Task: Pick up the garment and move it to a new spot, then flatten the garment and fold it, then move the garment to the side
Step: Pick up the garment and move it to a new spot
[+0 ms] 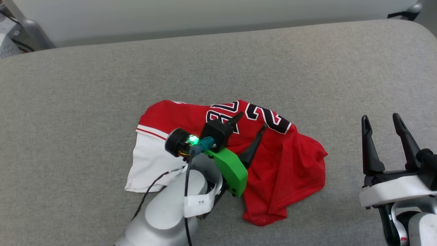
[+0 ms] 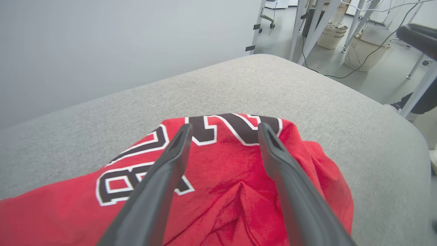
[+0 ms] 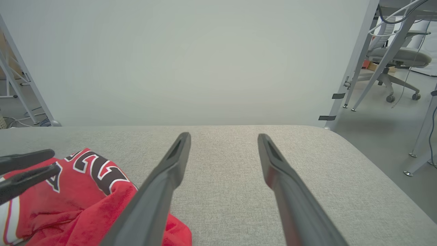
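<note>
The Bulls jersey (image 1: 290,164) lies crumpled on the tabletop (image 1: 102,85): flattening, folding and moving aside are not yet done. My left fingers (image 1: 252,120) hover spread over it; my right fingers (image 1: 380,117) stand apart, empty.

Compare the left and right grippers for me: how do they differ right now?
The left gripper is over the crumpled garment, near its lettering; the right gripper is off to the garment's right, over the bare grey surface. The left gripper's fingers slant across the head view; the right gripper's point nearly straight up it. Both stand open, holding nothing.
</note>
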